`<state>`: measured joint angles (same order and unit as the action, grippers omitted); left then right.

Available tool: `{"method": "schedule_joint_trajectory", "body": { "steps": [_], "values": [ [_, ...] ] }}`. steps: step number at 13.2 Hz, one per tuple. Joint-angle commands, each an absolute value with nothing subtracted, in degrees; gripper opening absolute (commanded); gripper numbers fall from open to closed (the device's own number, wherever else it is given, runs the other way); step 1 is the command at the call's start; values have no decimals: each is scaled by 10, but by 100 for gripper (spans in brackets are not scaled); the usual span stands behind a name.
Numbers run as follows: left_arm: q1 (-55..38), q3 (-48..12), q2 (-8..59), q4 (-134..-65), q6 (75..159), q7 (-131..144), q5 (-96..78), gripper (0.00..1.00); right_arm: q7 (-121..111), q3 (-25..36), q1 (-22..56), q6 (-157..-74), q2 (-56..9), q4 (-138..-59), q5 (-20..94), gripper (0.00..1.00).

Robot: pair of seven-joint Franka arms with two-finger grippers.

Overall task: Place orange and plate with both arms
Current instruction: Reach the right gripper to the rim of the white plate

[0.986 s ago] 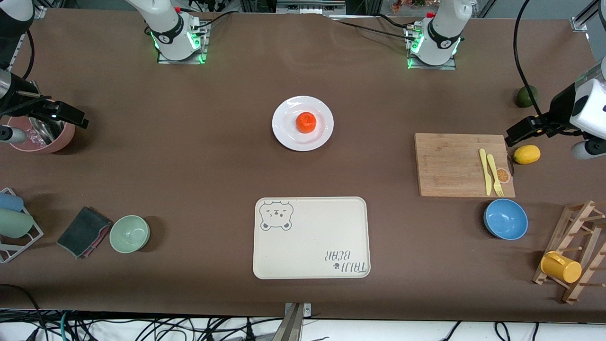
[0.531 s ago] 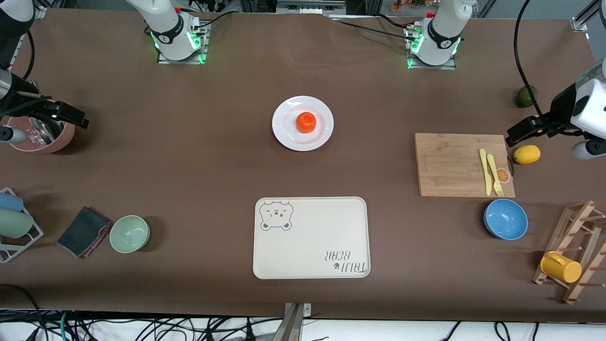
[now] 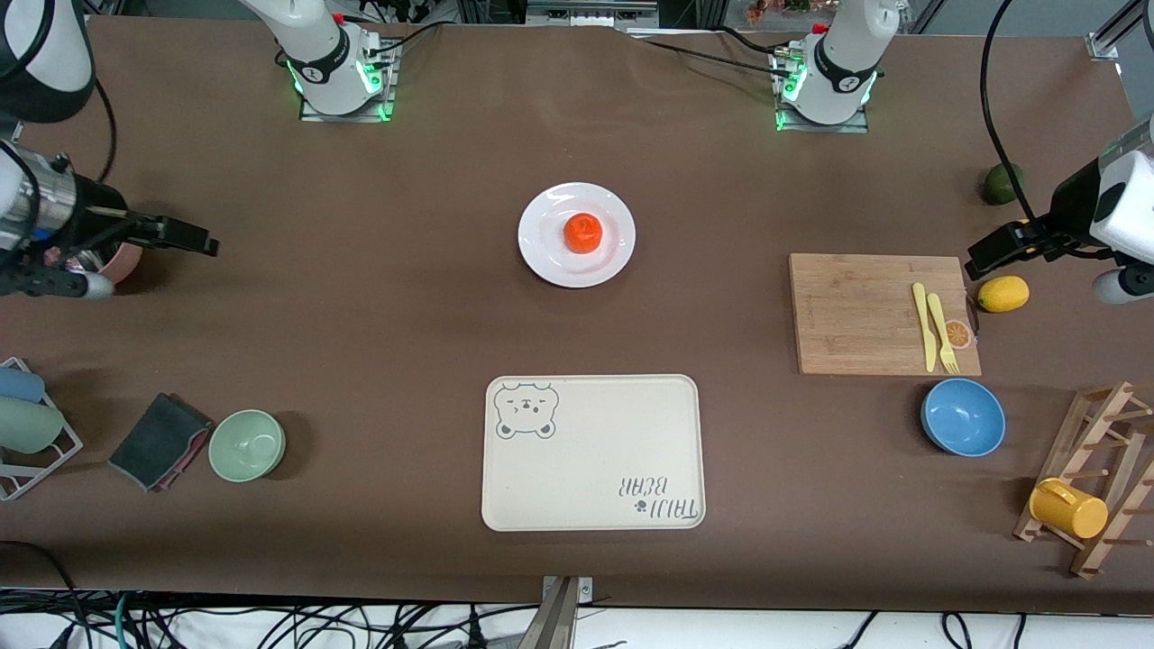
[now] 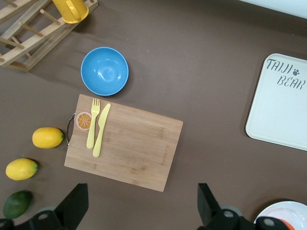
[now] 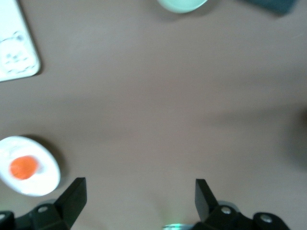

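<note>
orange [image 3: 583, 233] centred on plate [image 3: 546, 259]; bare table [image 3: 379, 288] all around it.

Two arm bases, neither the right arm's [image 3: 335, 68] nor the left arm's [image 3: 825, 77], are glossy white with black collar bands, mounted on metal plates and lit by green lamps; red fittings and black cables sit beside them. Wrist housings are white over black, the right one with a silver ring. The right gripper [image 5: 139, 201] and left gripper [image 4: 141, 203] have matte black, wedge-shaped fingers. Small round marks near the finger roots are probably screws.
</note>
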<state>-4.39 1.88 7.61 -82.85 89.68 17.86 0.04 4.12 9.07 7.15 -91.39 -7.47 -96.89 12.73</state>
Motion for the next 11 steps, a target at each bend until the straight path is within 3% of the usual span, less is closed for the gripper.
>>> {"method": "schedule_joint_trajectory", "body": {
  "steps": [1, 8, 11],
  "values": [
    [-40, 17, 84, -810, 886, 174, -1, 100, 2, 91, 70, -965, -62, -1048, 191, 100],
    [-40, 17, 84, -810, 886, 173, -1, 100, -40, -1, 72, -1130, -18, -1287, 364, 100],
    [-40, 17, 84, -810, 886, 174, -1, 100, -79, -69, 72, -1189, -28, -1335, 416, 100]
  ]
}}
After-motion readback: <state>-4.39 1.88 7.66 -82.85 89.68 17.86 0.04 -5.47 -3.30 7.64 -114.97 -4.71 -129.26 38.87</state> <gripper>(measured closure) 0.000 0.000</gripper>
